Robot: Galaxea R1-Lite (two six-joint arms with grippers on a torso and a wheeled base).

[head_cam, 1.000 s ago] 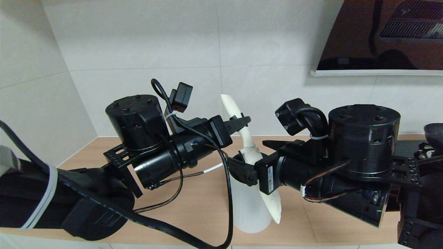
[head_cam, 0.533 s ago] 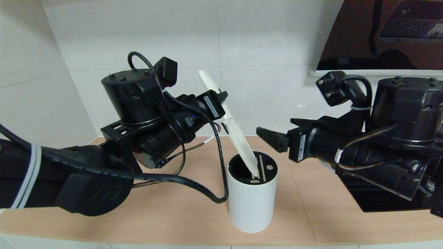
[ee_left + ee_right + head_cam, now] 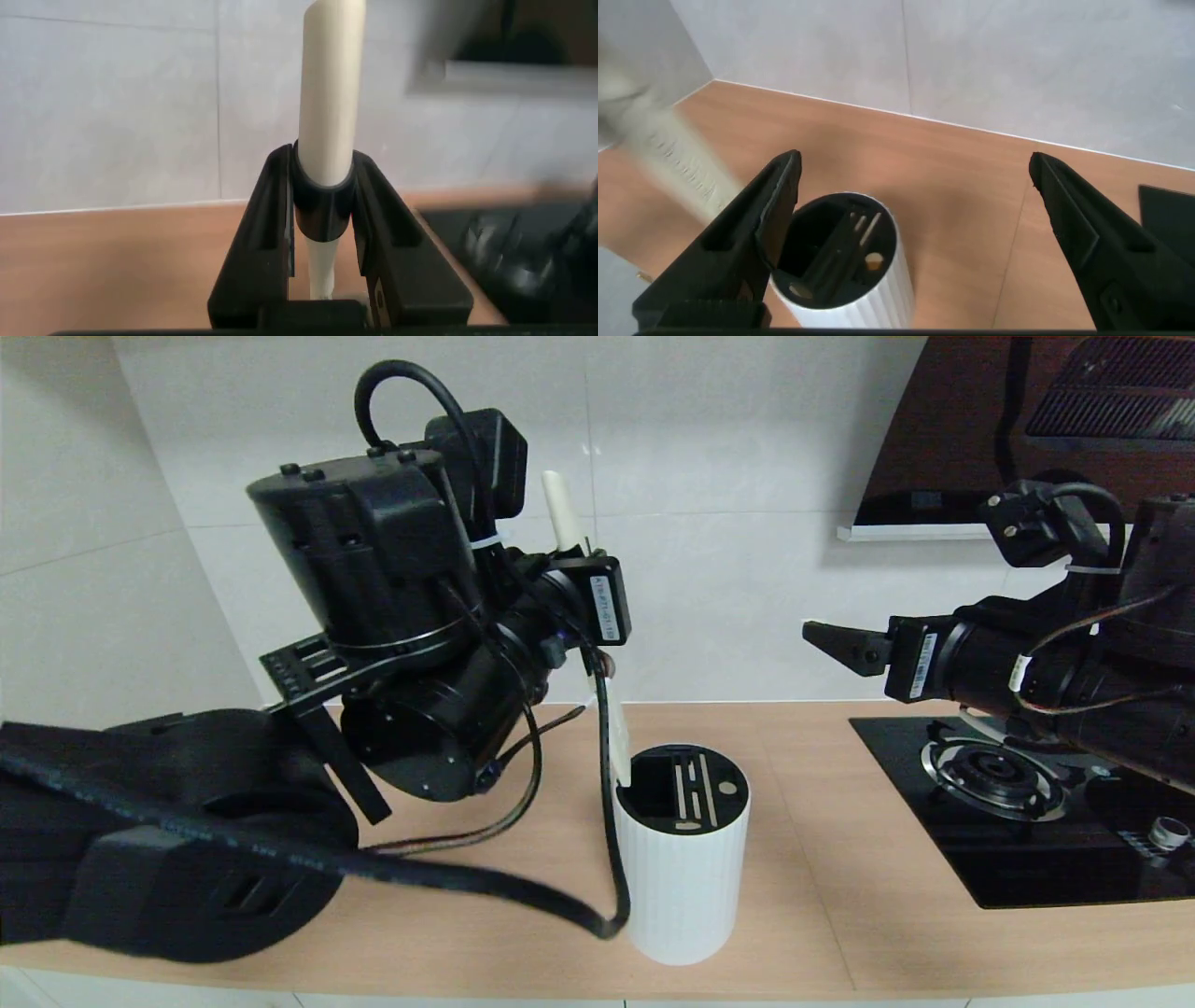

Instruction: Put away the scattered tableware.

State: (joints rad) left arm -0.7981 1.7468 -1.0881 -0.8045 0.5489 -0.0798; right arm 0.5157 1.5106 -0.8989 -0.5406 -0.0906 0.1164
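On the left, the left gripper (image 3: pixel 586 593) is raised above a wooden counter (image 3: pixel 822 896) and clamped tight on the cream handle of a knife (image 3: pixel 557 499). The wrist view confirms both fingers pressing the handle with no gap. The knife's long axis is almost vertical, with the handle end pointing up past the gripper and the pale blade hanging straight down. Directly under it, near the middle of the counter, stands a white ribbed holder (image 3: pixel 681 859) with a wide opening and narrow slots in its top. The blade meets the holder at its left rim. A black cable crosses there, so it is hard to tell whether the tip sits inside the opening or just outside it. The left arm is the nearer one by far. To the right, the right gripper (image 3: pixel 831 644) hangs well apart from the holder, its fingers spread wide and empty, above a black stove (image 3: pixel 990 775). Half a second earlier the knife leaned and the right gripper was closer in.
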